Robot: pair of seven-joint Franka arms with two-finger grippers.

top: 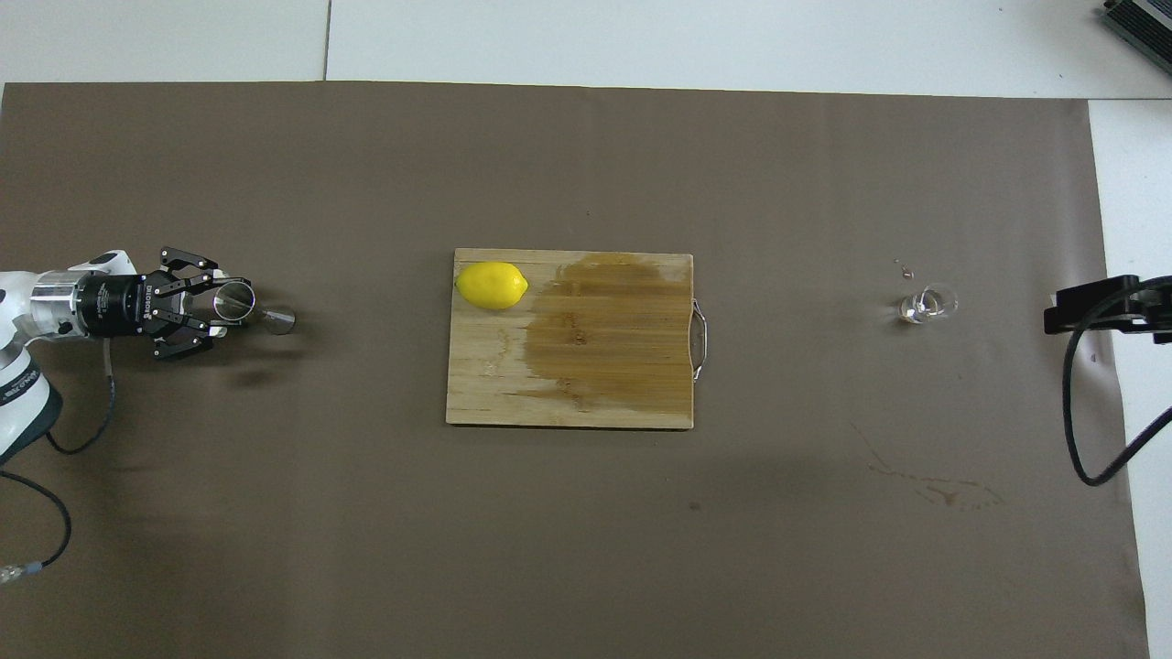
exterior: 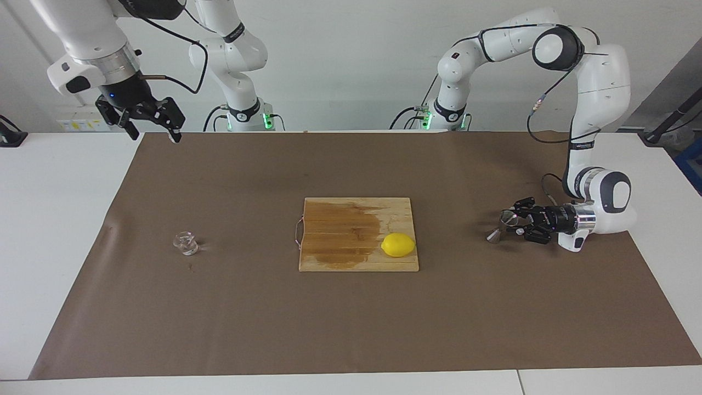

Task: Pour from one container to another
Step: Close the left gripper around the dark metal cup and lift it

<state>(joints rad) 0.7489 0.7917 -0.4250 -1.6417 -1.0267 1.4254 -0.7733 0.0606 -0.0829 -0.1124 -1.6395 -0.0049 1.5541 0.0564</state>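
The clear glass vessel (exterior: 186, 243) stands alone on the brown mat (exterior: 351, 329), well apart from the cutting board (exterior: 340, 258), toward the right arm's end of the table. The steel jigger (exterior: 502, 226) is well apart from the board toward the left arm's end, tilted, one cone between the fingers of the left gripper (exterior: 520, 224), which lies low and sideways and looks closed around it (whether the lower cone touches the mat I cannot tell). The right gripper (exterior: 152, 122) hangs high, about level with the board front to back, over the mat's edge, fingers spread and empty; it waits.

The risks, as I judge them: the jigger's smooth cone could slip or swivel in that sideways grip when lifted, and the small glass may skid or tip if the right gripper closes off-centre. The lemon (exterior: 398, 244) sits on the board's corner nearest the jigger, beside a dark wet stain (exterior: 343, 230), and a low carry across could clip it.
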